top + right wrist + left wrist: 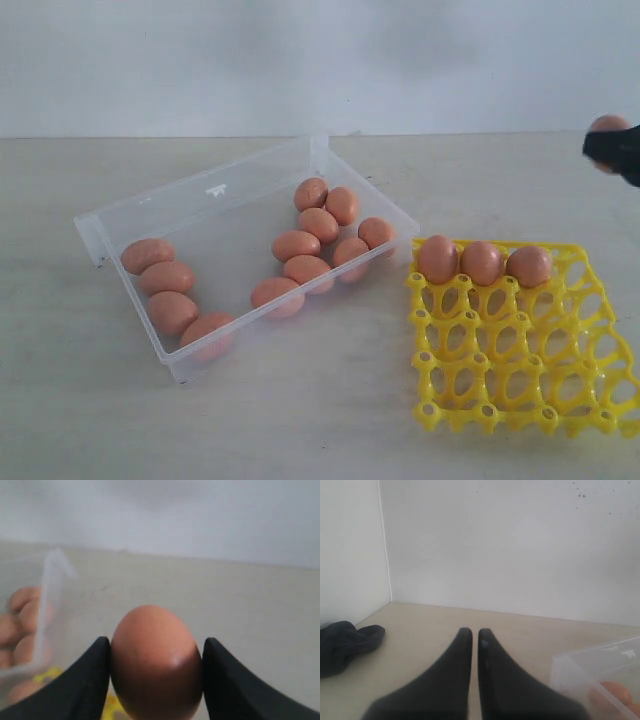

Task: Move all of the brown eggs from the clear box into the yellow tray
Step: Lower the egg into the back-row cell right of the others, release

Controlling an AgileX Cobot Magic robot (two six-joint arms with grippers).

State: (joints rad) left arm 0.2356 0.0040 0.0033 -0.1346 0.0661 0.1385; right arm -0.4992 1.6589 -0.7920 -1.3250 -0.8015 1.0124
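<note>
Three brown eggs [481,262] sit in the top row of the yellow tray [520,400], at the lower right of the exterior view. Twelve more lie in the clear box [215,190] at the middle left, four in a line by its left end and eight in a bunch by its right end. One more egg [155,680] is up in the air at the upper right edge of that view. The right pincer [156,645] pinches it, with one black finger on each side.

I think the job now is to carry this egg to the tray. To do it well, the arm should bring the egg right over an empty cup next to the three. Then it should go down slowly, so the egg does not bump the others or the pegs. The egg should rest in the cup before the fingers let go. Squeezing harder could crack it.

Only the tip of the right arm shows, high up and behind the tray. The left pincer [475,632] is high over the tabletop [420,625], near a corner of the box. Its fingers are pressed together with nothing between them, and a dark cloth [345,642] lies close by
</note>
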